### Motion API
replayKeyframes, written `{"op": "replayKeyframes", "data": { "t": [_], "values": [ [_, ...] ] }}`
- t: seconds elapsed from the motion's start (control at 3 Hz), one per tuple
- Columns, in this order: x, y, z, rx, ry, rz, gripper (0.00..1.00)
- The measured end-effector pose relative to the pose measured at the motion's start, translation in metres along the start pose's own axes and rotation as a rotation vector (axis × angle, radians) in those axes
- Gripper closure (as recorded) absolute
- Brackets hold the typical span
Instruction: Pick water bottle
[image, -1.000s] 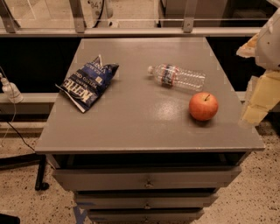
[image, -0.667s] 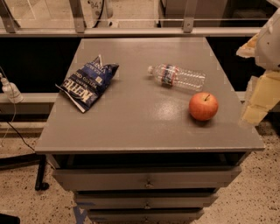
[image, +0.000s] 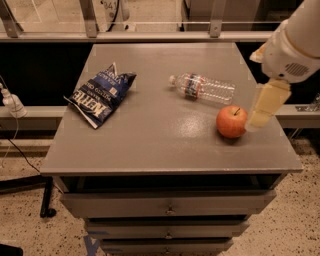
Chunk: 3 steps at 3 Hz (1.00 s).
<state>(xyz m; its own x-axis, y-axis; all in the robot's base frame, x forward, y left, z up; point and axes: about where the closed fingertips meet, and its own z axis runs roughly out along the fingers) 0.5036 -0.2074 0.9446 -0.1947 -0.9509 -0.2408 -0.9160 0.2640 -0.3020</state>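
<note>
The water bottle (image: 202, 87) lies on its side on the worktop (image: 165, 142), near the apple (image: 231, 121). The gripper (image: 262, 107) hangs beside the apple, and it is wide open. The reach comes next, I think, and it must go past the apple.

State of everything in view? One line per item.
Bottle: lying on its side, cap on, cap end to the left, not gripped.
Apple: upright, stem up, near the table's right edge.
Chip bag: lying flat, crumpled; sealed or open, cannot tell.
Drawers: look shut.
Gripper: well above the table's right edge, just right of the apple, apart from the bottle.
</note>
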Motion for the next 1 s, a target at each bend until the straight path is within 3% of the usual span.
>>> {"op": "replayKeyframes", "data": {
  "t": [0.67,1.0],
  "values": [
    [-0.023,-0.071,0.054,0.059,-0.039,0.017,0.0],
    [-0.038,-0.1,0.08,0.046,-0.074,0.052,0.0]
  ]
}}
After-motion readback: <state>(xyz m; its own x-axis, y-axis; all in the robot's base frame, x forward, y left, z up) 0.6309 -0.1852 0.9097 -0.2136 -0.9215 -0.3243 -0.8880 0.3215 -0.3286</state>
